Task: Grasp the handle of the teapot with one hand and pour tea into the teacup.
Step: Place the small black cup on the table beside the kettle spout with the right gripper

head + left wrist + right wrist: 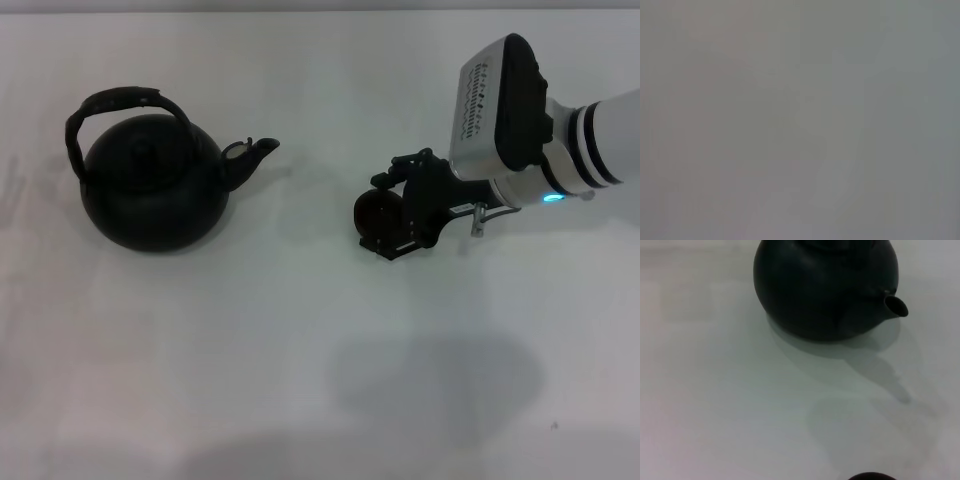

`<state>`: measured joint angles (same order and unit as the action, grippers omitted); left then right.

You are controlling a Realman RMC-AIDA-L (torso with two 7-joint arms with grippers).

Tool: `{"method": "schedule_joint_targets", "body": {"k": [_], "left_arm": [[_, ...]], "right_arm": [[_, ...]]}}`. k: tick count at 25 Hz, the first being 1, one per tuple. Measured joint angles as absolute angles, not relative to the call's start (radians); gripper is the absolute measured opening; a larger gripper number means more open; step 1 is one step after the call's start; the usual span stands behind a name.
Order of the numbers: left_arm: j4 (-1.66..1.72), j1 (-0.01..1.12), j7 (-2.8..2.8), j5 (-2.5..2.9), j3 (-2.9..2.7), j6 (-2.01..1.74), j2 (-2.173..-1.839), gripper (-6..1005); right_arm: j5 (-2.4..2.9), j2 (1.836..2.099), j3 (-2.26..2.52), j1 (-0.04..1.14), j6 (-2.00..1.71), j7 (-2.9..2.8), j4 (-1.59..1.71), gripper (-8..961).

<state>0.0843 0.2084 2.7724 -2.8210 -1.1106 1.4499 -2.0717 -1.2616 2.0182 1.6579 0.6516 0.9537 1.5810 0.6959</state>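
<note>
Teapot [152, 190] sits upright on the white table [300, 340], toward the robot's left. Its spout [250, 155] points to the robot's right, at the teacup [376, 213]; body-to-spout axis runs left-right. The handle [115, 105] arches over the lid, free of any grip. We see bare table between spout and teacup. The right pincer [400, 210] is at the teacup, fingers either side, open and not pinching it. Left pincer: we see nothing of it.
</note>
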Motion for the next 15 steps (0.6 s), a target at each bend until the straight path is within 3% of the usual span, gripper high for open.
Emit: {"method": "schedule_joint_targets", "body": {"k": [15], "left_arm": [[0.084,0.207,2.773,-2.821,-1.111,1.453,-2.072,832]], "right_arm": [[-1.262,2.014,1.568,0.63,1.076,1.571,0.782,876]]}}
